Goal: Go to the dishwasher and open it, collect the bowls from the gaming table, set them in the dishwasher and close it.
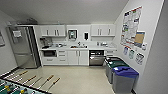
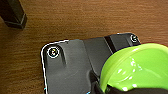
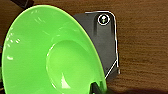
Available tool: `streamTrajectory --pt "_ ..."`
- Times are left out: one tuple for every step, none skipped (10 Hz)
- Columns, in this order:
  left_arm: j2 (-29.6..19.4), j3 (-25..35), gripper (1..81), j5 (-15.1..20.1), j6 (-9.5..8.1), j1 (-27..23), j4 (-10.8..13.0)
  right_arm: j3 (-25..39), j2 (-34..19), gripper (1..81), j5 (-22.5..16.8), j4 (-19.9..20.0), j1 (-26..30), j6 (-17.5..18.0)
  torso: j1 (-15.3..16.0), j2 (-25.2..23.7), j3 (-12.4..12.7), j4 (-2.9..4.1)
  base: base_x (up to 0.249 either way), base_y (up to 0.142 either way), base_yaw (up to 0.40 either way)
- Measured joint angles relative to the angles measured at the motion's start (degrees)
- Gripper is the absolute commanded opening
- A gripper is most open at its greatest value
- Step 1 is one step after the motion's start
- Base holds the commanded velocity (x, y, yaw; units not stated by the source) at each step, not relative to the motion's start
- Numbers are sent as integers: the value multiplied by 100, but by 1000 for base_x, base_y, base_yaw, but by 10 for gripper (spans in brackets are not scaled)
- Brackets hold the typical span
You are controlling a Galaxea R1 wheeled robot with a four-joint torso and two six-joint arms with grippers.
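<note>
**Q:** Head view: where was the dishwasher?

**A:** The dishwasher (image 1: 96, 57) stood under the counter in the far row of white cabinets (image 1: 78, 57), well apart from the robot across open floor. Whether its door was open could not be told. The rods of a foosball table (image 1: 15, 87) lay at the near edge.

**Q:** Left wrist view?

**A:** A lime-green bowl (image 2: 135, 70) hung above a wood-grain surface. The left gripper (image 2: 102, 88) appeared pinched on its rim, a dark finger crossing the edge.

**Q:** Right wrist view?

**A:** A bright green bowl (image 3: 50, 50) hung above the same surface. The right gripper (image 3: 96, 88) likewise appeared clamped on its rim.

**Q:** Progress?

**A:** Collection seemed done, since both bowls were off the table. Opening the dishwasher if need be, loading them and closing it remained.
</note>
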Motion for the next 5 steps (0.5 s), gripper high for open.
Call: streamTrajectory --pt "2 0 10 0 0 2 0 0 0 10 -1 -2 -5 0 0 0 0 0 177 0 0" --pt "0 0 10 6 0 7 0 0 0 10 -1 -2 -16 1 -2 -2 0 0 177 0 0" --pt "15 0 10 6 0 -4 0 0 0 10 0 -2 -13 1 -2 0 0 0 177 0 0" --pt "13 0 10 4 0 -15 0 -11 13 10 -6 -2 -5 1 0 0 0 0 177 0 0" --pt "17 0 10 4 2 -10 0 -13 9 10 0 0 -2 1 0 0 0 0 178 0 0"
